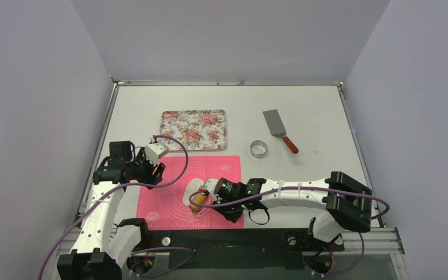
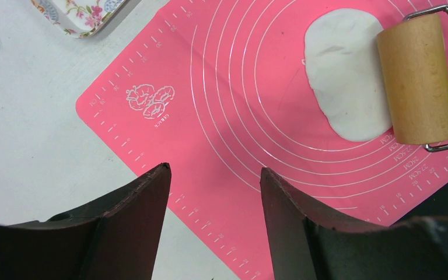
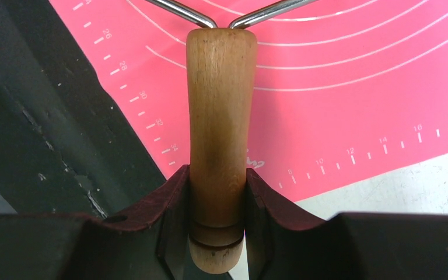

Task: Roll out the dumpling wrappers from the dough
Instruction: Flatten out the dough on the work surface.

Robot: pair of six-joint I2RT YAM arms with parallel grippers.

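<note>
While the right gripper [image 3: 216, 172] is closed on the handle of the roller [image 3: 219, 105], which rests on the near end of the dough [image 2: 344, 76], that dough lies as one uneven oval in the middle of the mat [image 2: 221, 116]; the left gripper [image 2: 214, 170] hangs wide apart and empty over the mat's left edge; no wrappers show; flattening looks partway, with thinning, cutting with the cutter [image 1: 259, 148] beyond the mat's far right corner, and perhaps loading the tray [image 1: 193, 129] all left.

On the pink mat [image 1: 166, 201] the right hand [image 1: 206, 198] holds a wooden roller [image 1: 198, 203] against white dough [image 1: 193, 186]; floral tray [image 1: 193, 129], ring cutter [image 1: 259, 148] and spatula [image 1: 278, 127] lie beyond.
</note>
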